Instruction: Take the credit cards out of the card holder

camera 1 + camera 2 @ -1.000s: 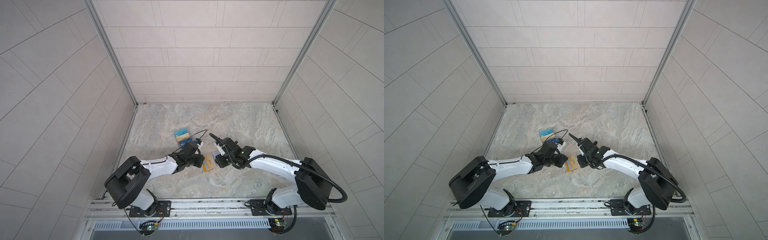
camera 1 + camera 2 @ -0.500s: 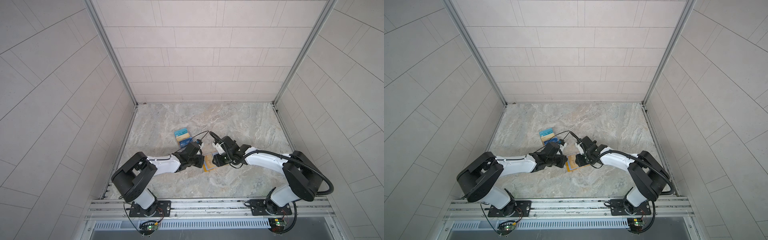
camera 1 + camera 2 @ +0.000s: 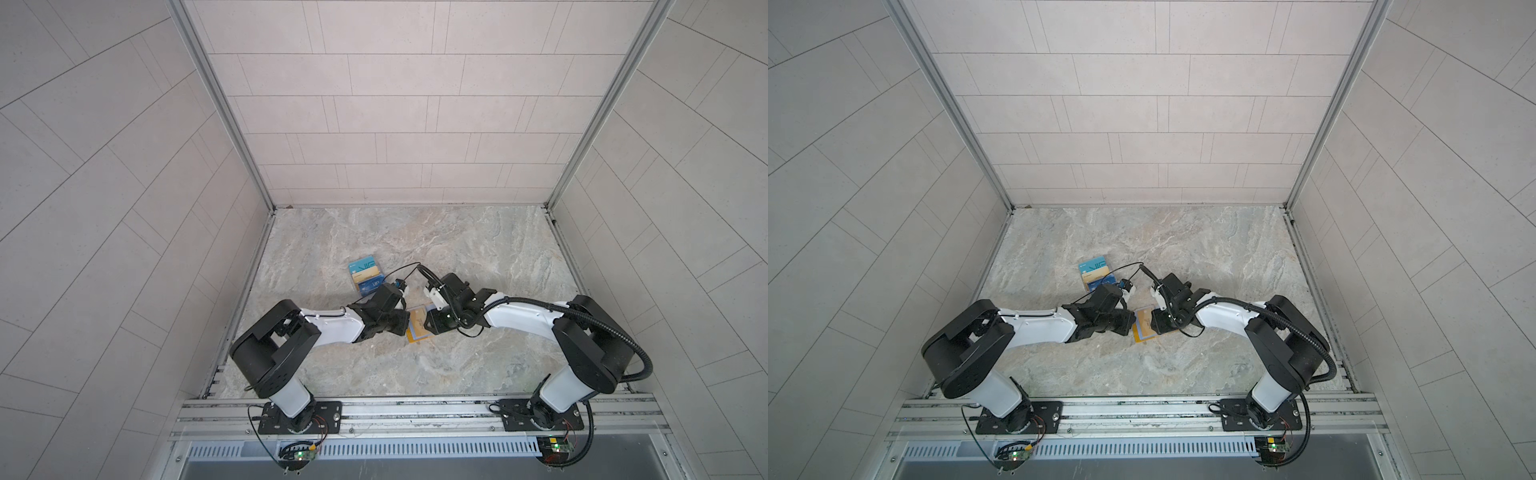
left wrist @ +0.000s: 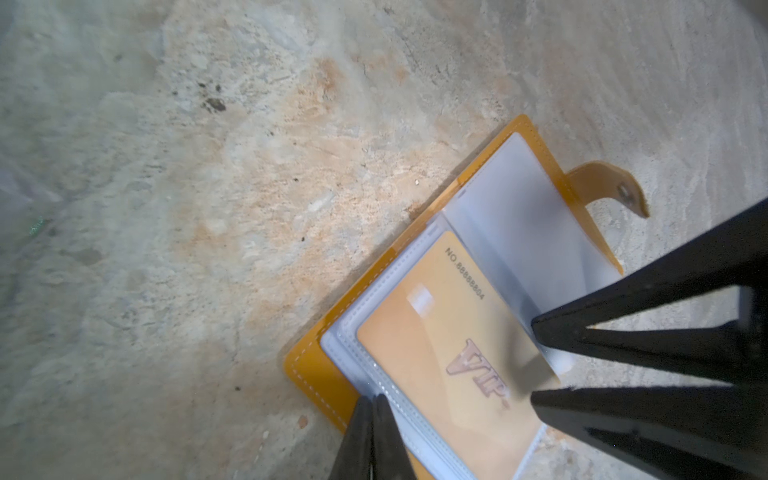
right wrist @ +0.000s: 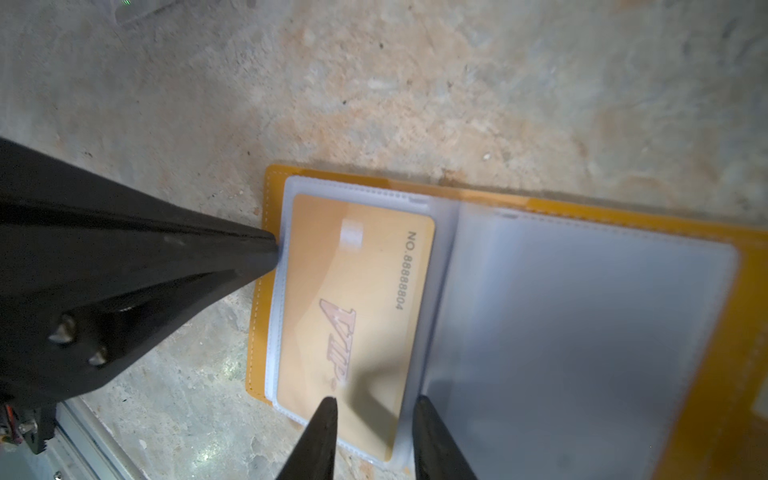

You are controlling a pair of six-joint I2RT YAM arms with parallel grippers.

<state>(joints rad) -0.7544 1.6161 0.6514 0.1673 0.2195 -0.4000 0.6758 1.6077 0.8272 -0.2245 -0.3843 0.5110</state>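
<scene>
Beyond the left end effector (image 4: pixel 371 400), well apart from it, a clear stand (image 3: pixel 365 276) holds a few cards and plays no part here. The left end effector itself is pinched fully together with nothing between its jaws. Its joined tip presses down on the outer margin of the card holder (image 5: pixel 257 332), right at the edge of the sleeve. I judge this to be an anchor, so that the light booklet cannot slide across the tabletop (image 4: pixel 208 208) when a card is pulled.

The card holder lies open and flat directly under both tips. Its snap tab (image 4: pixel 611 187) is flung outward on the far side from the left tip. The gold card (image 5: pixel 353 311) sits in the sleeve just beside that tip.

The right end effector (image 5: pixel 374 401) stands narrowly apart, one finger on each side of the card's corner and not yet clamped on it. That placement suits drawing the card away from the pinned edge. The sleeve (image 5: pixel 582 332) under the right end effector looks empty.
</scene>
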